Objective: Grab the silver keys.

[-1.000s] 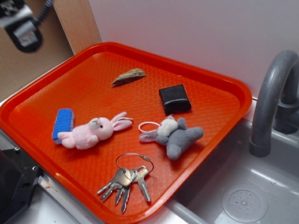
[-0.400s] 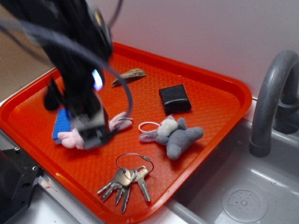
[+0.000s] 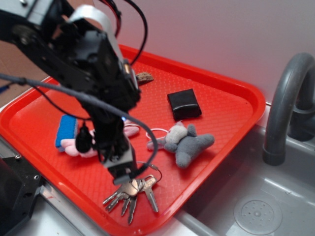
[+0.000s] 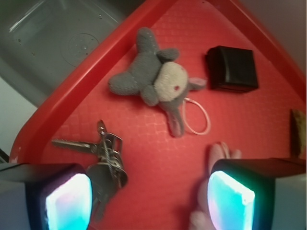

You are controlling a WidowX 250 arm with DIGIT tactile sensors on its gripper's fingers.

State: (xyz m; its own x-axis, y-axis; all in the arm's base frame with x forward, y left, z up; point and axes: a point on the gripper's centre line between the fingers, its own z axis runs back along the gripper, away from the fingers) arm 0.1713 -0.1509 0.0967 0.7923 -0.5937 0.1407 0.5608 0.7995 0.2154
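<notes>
1. The silver keys [image 3: 132, 192] lie fanned out at the near edge of the red tray [image 3: 231, 98], with their thin wire ring toward the middle of the tray.
2. The gripper [image 3: 123, 176] hangs well above the tray, off to the rabbit's side of the keys. In the wrist view its two fingers [image 4: 67, 199] stand wide apart with nothing between them.
3. In that view the keys [image 4: 103, 155] sit close to the left finger, not centred. A good grasp probably calls for shifting sideways until the thick knot of key heads lies midway, then going straight down and closing.
4. The keys lie flat and thin, so the fingers likely need to reach the tray surface, or they may slip over the metal.
5. The grey plush toy [image 3: 187, 144] with its white loop [image 3: 156, 132] lies just beside the ring and could get caught.
6. The pink rabbit [image 3: 91, 142] and blue sponge [image 3: 66, 130] sit partly behind the arm. The black box [image 3: 183, 104] and the brown piece [image 3: 144, 77] are well apart. The tray rim close to the keys limits room on that side.
</notes>
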